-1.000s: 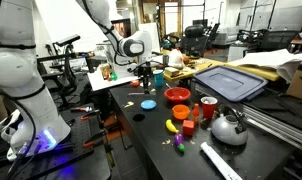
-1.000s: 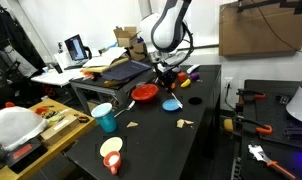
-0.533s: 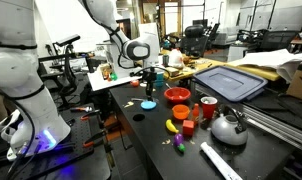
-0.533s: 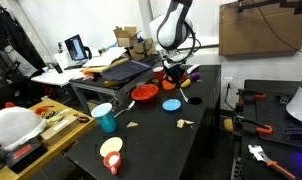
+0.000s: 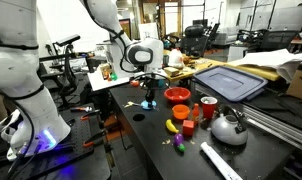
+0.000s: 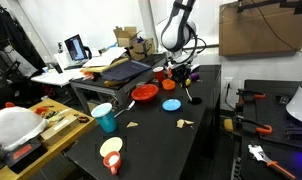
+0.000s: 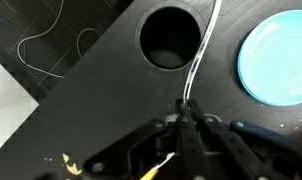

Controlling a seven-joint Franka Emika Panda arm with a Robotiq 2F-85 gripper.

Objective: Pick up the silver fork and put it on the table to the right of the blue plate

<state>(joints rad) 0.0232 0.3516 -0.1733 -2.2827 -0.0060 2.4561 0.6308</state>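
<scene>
In the wrist view my gripper (image 7: 187, 108) is shut on the silver fork (image 7: 200, 55), a thin pale strip that runs from the fingertips up past a round hole (image 7: 171, 36) in the black table (image 7: 101, 95). The blue plate (image 7: 279, 55) lies to the right of the fork, apart from it. In both exterior views the gripper (image 5: 148, 86) (image 6: 181, 78) hangs low over the table beside the blue plate (image 5: 149, 104) (image 6: 171, 104). The fork shows as a thin pale stem in the second of them.
A red bowl (image 5: 177, 96) (image 6: 144, 93) sits next to the plate. A kettle (image 5: 228, 127), a red cup (image 5: 208, 108), small toys (image 5: 173, 126) and a white bar (image 5: 220, 160) lie further along. A grey-blue lid (image 5: 230, 82) lies behind. A teal cup (image 6: 105, 117) stands near the table's edge.
The gripper, holding the fork, has moved sideways across the blue plate toward the table's edge and come lower over the table. Nothing else has moved.
</scene>
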